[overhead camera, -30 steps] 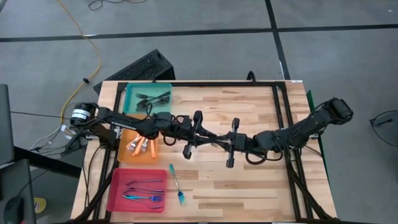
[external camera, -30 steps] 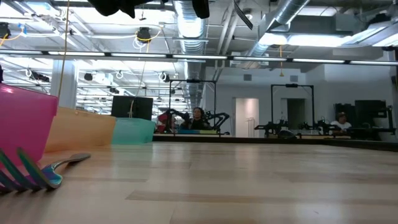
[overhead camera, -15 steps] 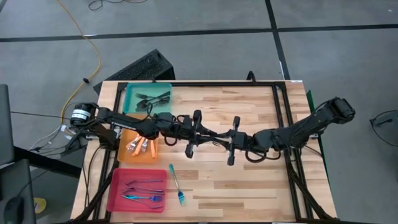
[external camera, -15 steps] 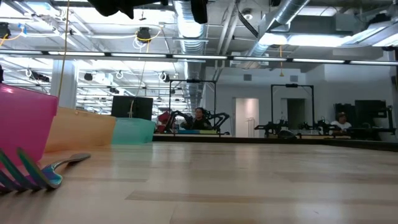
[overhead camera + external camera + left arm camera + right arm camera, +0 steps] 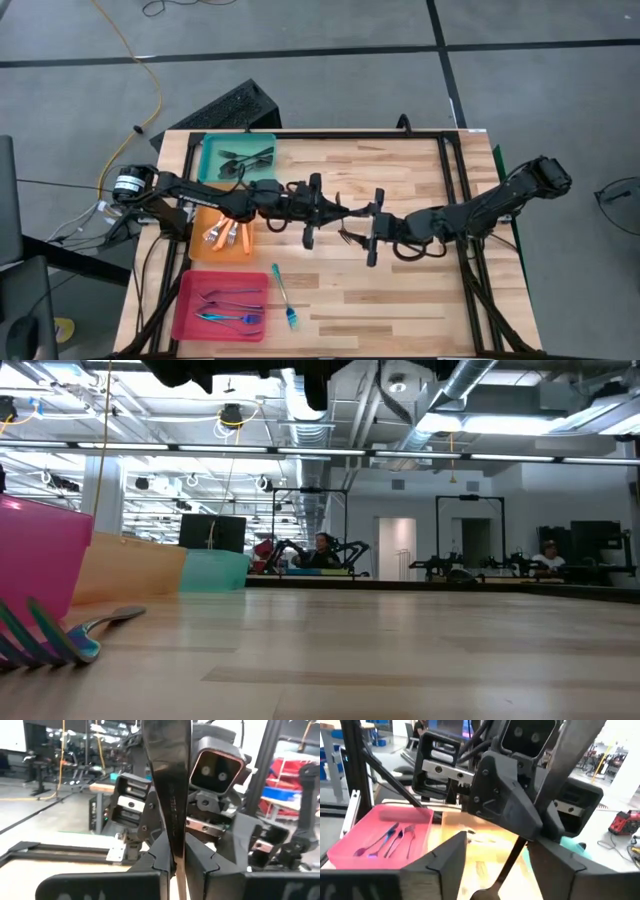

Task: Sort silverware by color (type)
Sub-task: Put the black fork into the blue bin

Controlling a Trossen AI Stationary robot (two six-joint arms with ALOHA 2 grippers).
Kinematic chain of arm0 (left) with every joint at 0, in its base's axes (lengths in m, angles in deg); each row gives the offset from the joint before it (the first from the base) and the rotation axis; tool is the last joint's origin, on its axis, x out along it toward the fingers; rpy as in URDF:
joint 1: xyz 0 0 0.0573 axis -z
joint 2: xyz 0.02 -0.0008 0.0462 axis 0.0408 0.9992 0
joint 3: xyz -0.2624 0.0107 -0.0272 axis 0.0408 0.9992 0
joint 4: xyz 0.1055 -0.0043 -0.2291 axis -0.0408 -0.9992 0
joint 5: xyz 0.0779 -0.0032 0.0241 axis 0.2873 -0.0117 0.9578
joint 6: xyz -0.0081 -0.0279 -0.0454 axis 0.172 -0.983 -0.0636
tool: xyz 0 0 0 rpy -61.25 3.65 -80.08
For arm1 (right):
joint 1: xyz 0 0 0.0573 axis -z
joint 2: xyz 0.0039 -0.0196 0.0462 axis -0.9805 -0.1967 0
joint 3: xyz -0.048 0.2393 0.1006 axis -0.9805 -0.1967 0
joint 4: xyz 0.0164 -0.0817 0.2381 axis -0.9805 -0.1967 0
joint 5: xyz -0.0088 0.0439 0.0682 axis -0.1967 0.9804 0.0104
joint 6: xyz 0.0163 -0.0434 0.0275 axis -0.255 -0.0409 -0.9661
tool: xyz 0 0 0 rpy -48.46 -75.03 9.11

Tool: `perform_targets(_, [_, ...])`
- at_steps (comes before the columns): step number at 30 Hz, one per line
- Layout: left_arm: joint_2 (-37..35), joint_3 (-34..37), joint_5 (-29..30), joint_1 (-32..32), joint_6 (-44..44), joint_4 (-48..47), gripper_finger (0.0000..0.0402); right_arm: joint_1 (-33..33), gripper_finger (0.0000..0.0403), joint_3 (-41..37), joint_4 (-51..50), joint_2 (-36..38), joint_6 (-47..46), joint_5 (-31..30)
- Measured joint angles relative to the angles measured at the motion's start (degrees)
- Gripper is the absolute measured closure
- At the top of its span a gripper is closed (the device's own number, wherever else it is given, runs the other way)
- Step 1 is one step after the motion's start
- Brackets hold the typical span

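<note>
My left tool (image 5: 338, 214) pinches a dark fork (image 5: 167, 785) above mid-desk (image 5: 400, 300); my right tool (image 5: 352, 236), facing it, stands wide.

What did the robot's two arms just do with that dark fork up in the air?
A handover. The left gripper shut its jaws on the dark fork; the right gripper opened its jaws and let go. The trays' forks and the loose teal-handled fork stayed put.

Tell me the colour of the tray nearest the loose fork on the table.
Pink tray, beside the loose fork; clearest in the high view.
</note>
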Motion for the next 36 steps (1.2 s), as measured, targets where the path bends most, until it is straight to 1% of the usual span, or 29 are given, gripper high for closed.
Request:
perform_targets(4, [-1.12,0.00,1.35,-0.06,0.34,-3.02,0.0392,0.25,0.0159,0.11,-3.84,-0.01,-3.52,0.18])
perform_targets(9, [-4.32,-0.27,5.84,-0.03,1.86,-5.77,0.0399,0.33,0.0159,-0.35,-6.96,-0.36,-5.22,0.03])
perform_targets(12, [-4.89,-0.25,7.53,-0.04,2.39,-7.73,0.0397,0.69,0.0159,-0.14,-8.42,-0.04,-6.38,-2.29])
perform_targets(16, [-6.64,-0.46,8.86,0.36,3.94,-10.00,0.0398,1.09,0.0159,-0.15,-9.83,-0.20,-7.69,-2.67])
perform_targets(19, [-7.90,-0.52,9.60,0.34,3.60,-13.71,0.0399,1.01,0.0159,-0.08,-11.25,-0.02,-8.36,-2.71])
perform_targets(24, [-10.34,-0.33,9.65,0.29,2.08,-22.30,0.0400,0.52,0.0159,-0.11,-19.40,-0.65,-12.64,-2.73])
perform_targets(28, [-11.93,-0.33,9.63,0.34,2.47,-28.19,0.0398,3.11,0.0159,-0.24,-18.43,-6.04,-14.60,-2.51])
perform_targets(30, [-13.06,-0.31,9.65,0.50,2.74,-29.52,0.0387,4.79,0.0159,-0.04,-13.73,-9.60,-14.96,-2.52])
perform_targets(34, [-16.28,-0.37,9.65,1.21,3.10,-31.27,0.0347,7.75,0.0159,1.49,-7.57,-17.29,-15.98,-1.23])
perform_targets(36, [-17.22,-0.37,9.60,1.65,3.45,-32.62,0.0322,8.73,0.0159,2.86,-6.82,-21.41,-12.73,0.16])
